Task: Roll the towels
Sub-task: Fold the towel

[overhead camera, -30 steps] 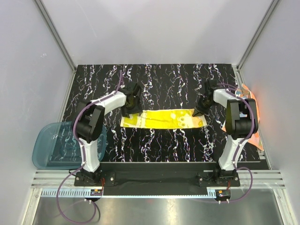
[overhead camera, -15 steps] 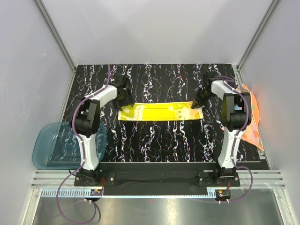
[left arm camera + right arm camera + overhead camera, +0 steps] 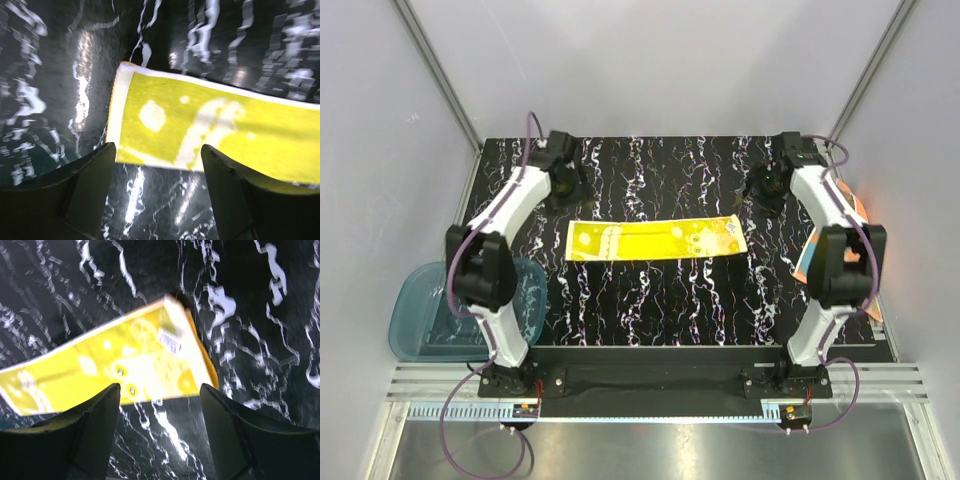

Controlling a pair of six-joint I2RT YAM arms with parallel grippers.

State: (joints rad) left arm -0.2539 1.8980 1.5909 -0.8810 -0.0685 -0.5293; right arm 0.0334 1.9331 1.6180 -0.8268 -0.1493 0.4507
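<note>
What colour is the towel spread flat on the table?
The towel is bright yellow with pale shapes and a white edge, clearest in the left wrist view.

Bare desk [image 3: 660,300] surrounds the flat yellow towel [image 3: 655,239], the left claw [image 3: 567,192] and right claw [image 3: 767,190] hang spread beyond its far corners, and the blue tray [image 3: 420,320] and orange towel [image 3: 804,262] crowd the side edges.

Flat yellow towel [image 3: 115,365] on marbled table [image 3: 250,315], claw [image 3: 160,390] spread, empty.

Both arms stretched far forward from their bases, elbows opened out.
Left end effector [image 3: 563,184] and right end effector [image 3: 769,186] point down, well apart, fingers spread wide, nothing gripped between them.
</note>
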